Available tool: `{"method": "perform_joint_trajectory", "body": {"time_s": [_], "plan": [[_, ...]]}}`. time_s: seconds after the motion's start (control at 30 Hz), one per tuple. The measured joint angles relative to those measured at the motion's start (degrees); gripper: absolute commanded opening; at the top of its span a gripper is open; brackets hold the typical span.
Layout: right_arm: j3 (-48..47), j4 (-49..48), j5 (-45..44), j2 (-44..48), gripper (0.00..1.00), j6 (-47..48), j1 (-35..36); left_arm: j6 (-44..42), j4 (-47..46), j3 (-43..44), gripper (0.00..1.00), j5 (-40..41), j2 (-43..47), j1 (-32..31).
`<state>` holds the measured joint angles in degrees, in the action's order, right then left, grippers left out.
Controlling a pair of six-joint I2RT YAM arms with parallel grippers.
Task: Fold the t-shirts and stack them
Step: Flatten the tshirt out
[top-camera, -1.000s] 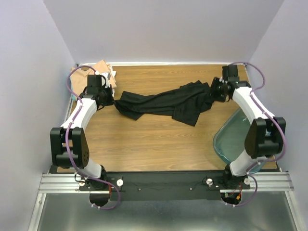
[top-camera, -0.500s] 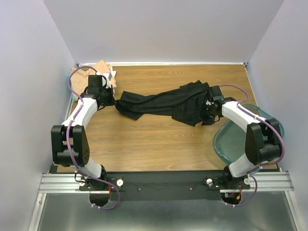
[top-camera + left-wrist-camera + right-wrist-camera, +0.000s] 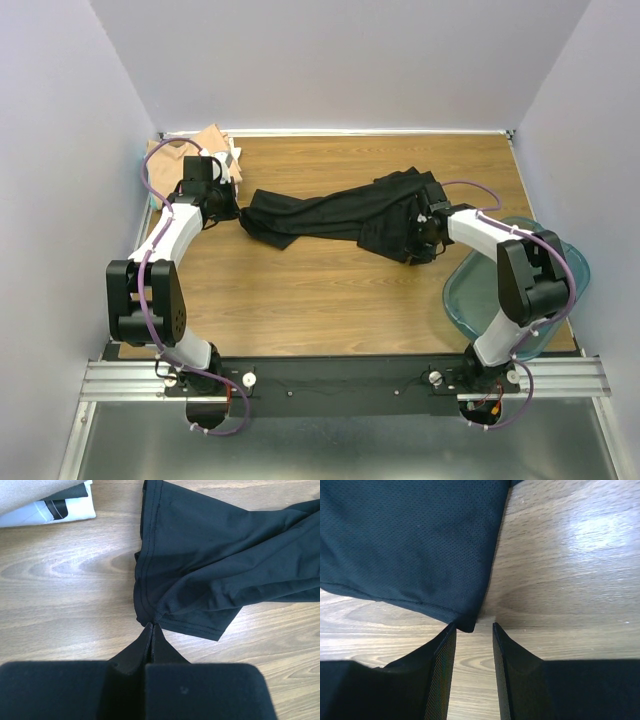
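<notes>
one black t-shirt (image 3: 340, 215) lies bunched in a long, creased band across the middle of the wooden table (image 3: 320, 300), running from the left side toward the far right. its stitched hem shows in the left wrist view, and a fine mesh weave in the right wrist view. a folded tan t-shirt (image 3: 210, 140) sits in the far left corner on white folded cloth (image 3: 50, 512).

the left arm reaches forward along the left edge with its elbow bent. the left gripper (image 3: 226, 212) is pinched tight on the shirt's left hem corner. the right arm bends inward beside the teal plastic bin (image 3: 470, 290), low to the table. the right gripper (image 3: 420, 245) has its jaws apart, with a lower corner of the shirt right at the gap between them, not pinched.
</notes>
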<state>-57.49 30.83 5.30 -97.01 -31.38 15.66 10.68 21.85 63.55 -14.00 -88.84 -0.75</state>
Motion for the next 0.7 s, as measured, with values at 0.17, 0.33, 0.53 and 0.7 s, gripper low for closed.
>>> {"method": "perform_joint_trajectory", "body": {"time_s": [0.17, 0.33, 0.53, 0.7], "plan": [[-0.1, -0.3, 0.0, -0.6, 0.38, -0.2, 0.2, 0.0, 0.0, -0.1, 0.00, 0.0, 0.0, 0.0], [-0.3, -0.6, 0.0, -1.0, 0.30, -0.6, 0.2, 0.0, -0.2, -0.1, 0.00, 0.0, 0.0, 0.0], [-2.1, -1.2, 0.1, -3.0, 0.04, -0.6, 0.2, -0.2, -0.6, -0.3, 0.00, 0.0, 0.0, 0.0], [-4.1, -1.2, 0.1, -4.4, 0.00, -0.2, 0.3, -0.2, -0.9, -0.3, 0.00, 0.0, 0.0, 0.0]]}}
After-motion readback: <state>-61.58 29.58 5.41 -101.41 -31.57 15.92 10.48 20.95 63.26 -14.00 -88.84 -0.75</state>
